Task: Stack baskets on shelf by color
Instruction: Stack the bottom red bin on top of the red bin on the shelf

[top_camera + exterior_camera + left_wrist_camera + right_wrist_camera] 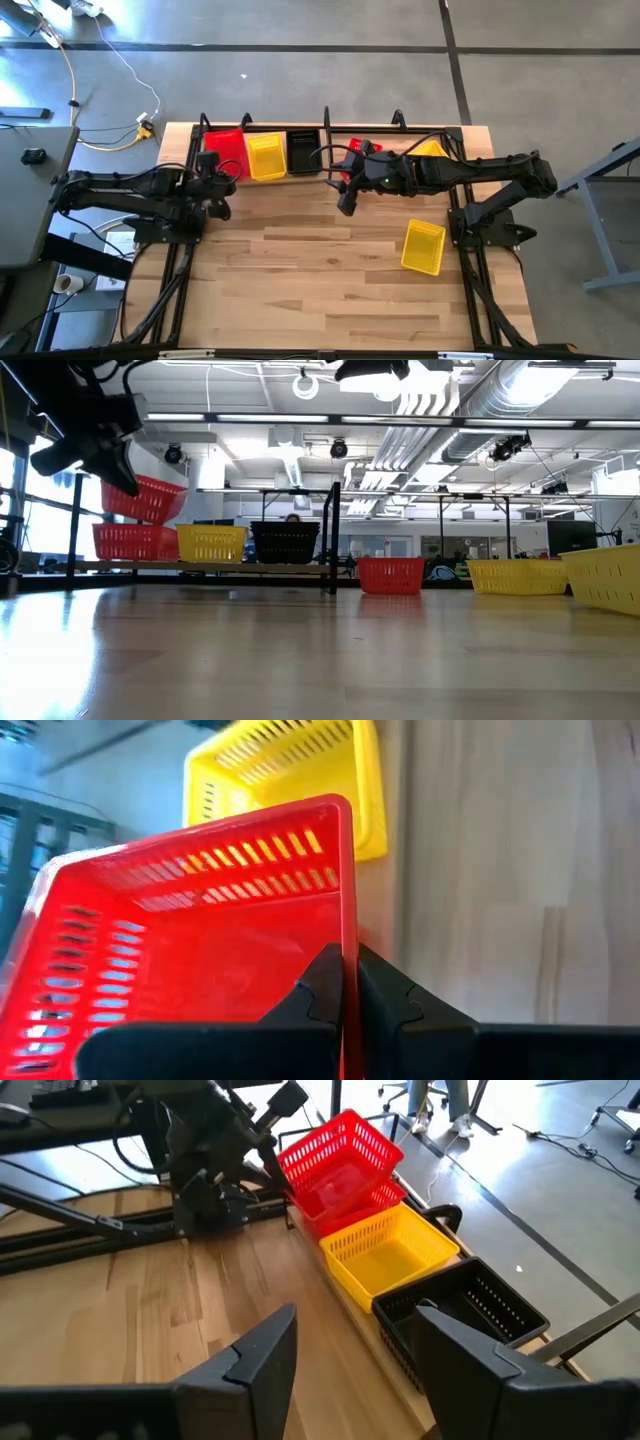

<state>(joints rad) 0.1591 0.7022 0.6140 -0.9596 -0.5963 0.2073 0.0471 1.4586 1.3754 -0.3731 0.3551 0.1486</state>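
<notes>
Left gripper [350, 982] clamped on rim of tilted red basket [200, 930], which hangs just above second red basket [135, 542] on shelf [200, 567]; drop looks straight down. Right gripper [355, 1355] open, farther off.

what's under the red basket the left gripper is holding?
Another red basket sits on the shelf directly below the held red basket, which the left gripper pinches by its rim, tilted. Whether the two touch can't be told; the lower one's inside is covered.

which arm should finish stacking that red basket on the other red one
Left. The left gripper already pinches the tilted red basket's rim just above the red basket on the shelf. The right gripper is open, empty, farther off.
</notes>
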